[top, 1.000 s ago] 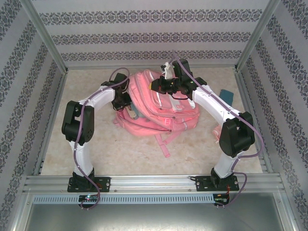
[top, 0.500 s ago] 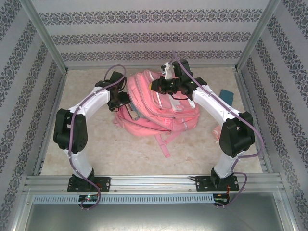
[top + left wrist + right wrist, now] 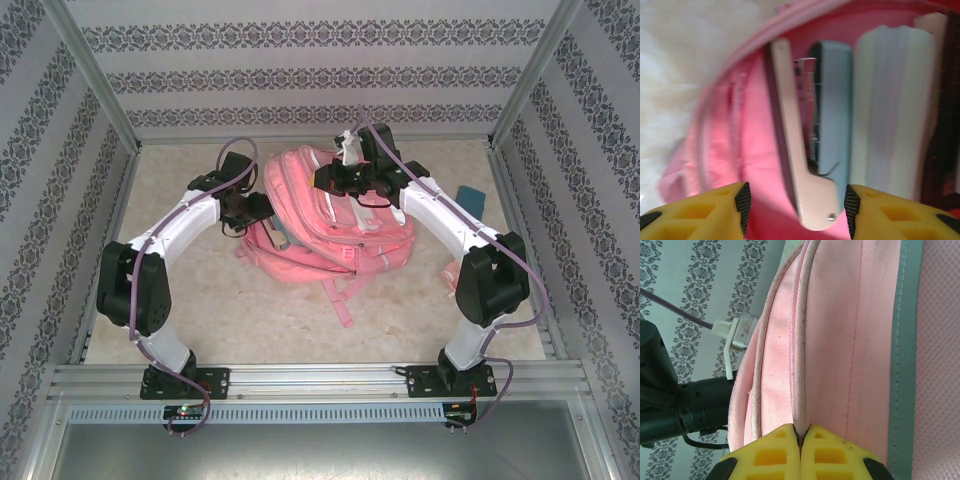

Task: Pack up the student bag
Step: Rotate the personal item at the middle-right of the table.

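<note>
The pink backpack [image 3: 340, 225] lies in the middle of the pale surface [image 3: 250, 320], towards the back wall, with one strap [image 3: 341, 300] trailing out towards the arm bases. From above, the left hand [image 3: 255, 208] sits at the bag's left edge and the right hand [image 3: 330, 178] at its top rim. How the fingers stand is too small to read from there. A small blue thing [image 3: 468, 193] lies on the surface to the right, well apart from the bag.

The left wrist camera shows what the overhead view hides. It looks into the open mouth of the backpack [image 3: 755, 165], where three things stand side by side: a pale pink flat piece [image 3: 795, 150], a grey-blue piece [image 3: 832, 115] just beside it, and a white ribbed piece [image 3: 890, 110] to the right. What they are cannot be told through the blur. The left hand [image 3: 796, 205] is spread, with its yellow fingers [image 3: 715, 210] at either side of the opening and gripping nothing.

The right wrist camera settles the other hand. The right hand [image 3: 801, 432] has its fingers pressed together, pinching a fold of the backpack [image 3: 830, 340] at a seam. A grey stripe [image 3: 902, 355] runs down the fabric beside it.
</note>
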